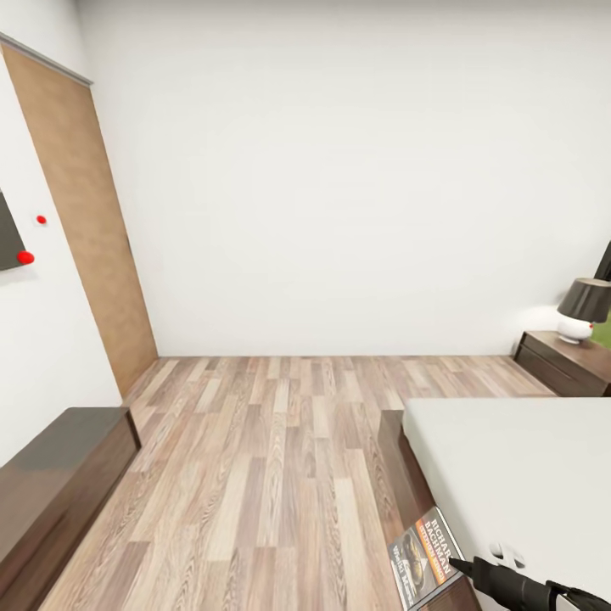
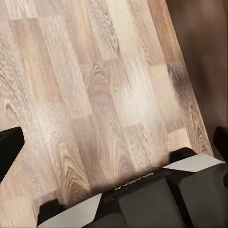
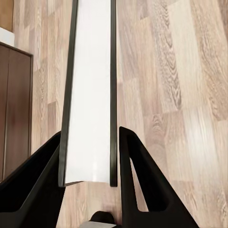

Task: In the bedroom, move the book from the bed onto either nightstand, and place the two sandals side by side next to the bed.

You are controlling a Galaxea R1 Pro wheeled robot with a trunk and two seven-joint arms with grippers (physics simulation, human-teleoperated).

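At the right of your head view lies the big bed [image 1: 518,475] with its white mattress, and past its far end a dark nightstand [image 1: 567,363] holds a lamp [image 1: 582,309]. Down by the bed's near corner, your right gripper [image 3: 90,147] is pinched on the book [image 1: 424,556] (seen edge-on in the wrist view). Your left gripper [image 2: 114,142] hangs spread wide above the wood floor [image 1: 271,475].
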